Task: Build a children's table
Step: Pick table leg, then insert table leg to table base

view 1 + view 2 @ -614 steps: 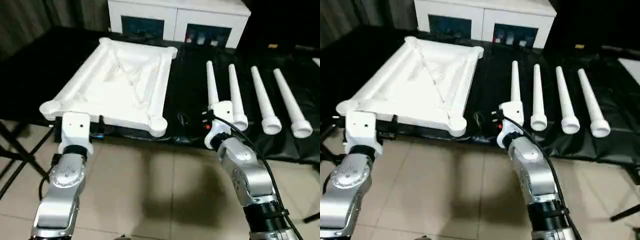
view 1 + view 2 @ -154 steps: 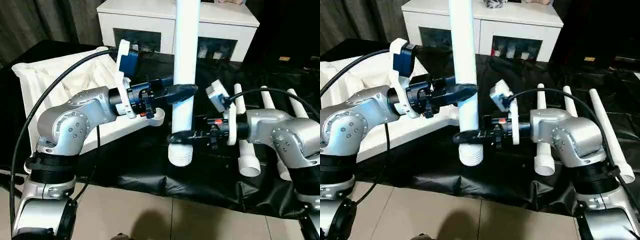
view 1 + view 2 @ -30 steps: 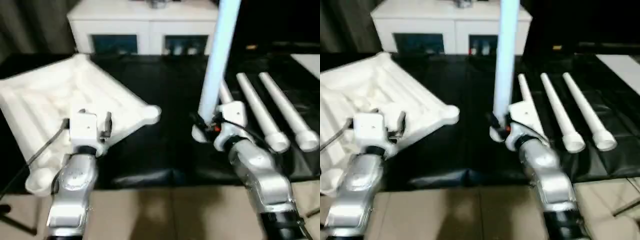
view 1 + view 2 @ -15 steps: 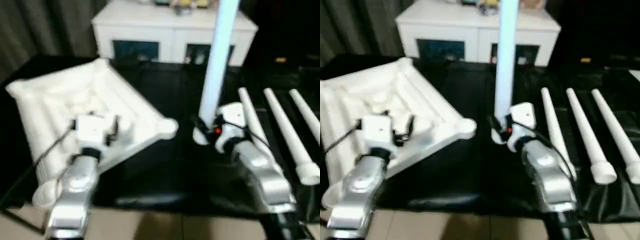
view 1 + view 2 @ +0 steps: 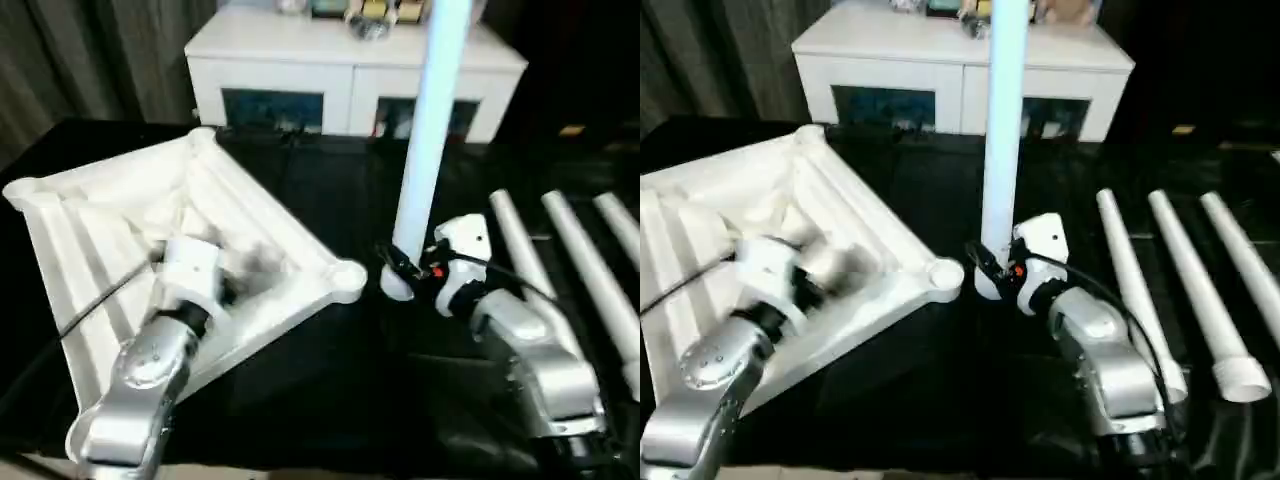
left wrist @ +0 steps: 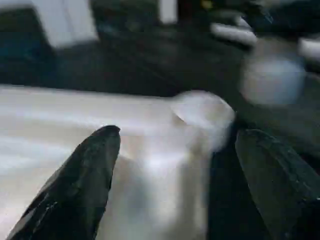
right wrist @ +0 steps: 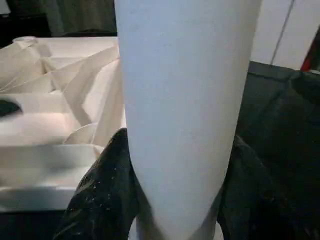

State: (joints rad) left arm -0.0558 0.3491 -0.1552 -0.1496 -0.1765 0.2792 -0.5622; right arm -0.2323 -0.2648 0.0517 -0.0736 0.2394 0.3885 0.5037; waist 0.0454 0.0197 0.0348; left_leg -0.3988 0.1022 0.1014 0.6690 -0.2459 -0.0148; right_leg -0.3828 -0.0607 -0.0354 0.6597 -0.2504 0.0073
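White cabinet (image 5: 355, 75) w/ glass doors stands at back, small items on top, blurred. Black cloth (image 5: 330, 390) covers the work surface; dark curtain (image 5: 90, 50) back left.

Tabletop (image 5: 130, 240) lies underside up on robot's left side of cloth, ribs showing, turned diagonally so one round corner socket (image 5: 347, 278) points toward the right arm. Left gripper (image 6: 175, 165) hovers over the tabletop's edge near that socket, fingers (image 6: 85, 175) spread wide apart, nothing between them; blurred in the head views.

Right gripper (image 7: 172, 200) clenched on one leg (image 5: 425, 140), near its wide lower end. Leg stands upright, long axis vertical w/ slight lean, top running out of frame in front of the cabinet. Its base sits just beside the corner socket, apart from it, black cloth between.

Three more legs (image 5: 1135, 290) lie on cloth at robot's right, roughly parallel, long axes running away from robot, wide ends nearest the robot, narrow ends toward back.
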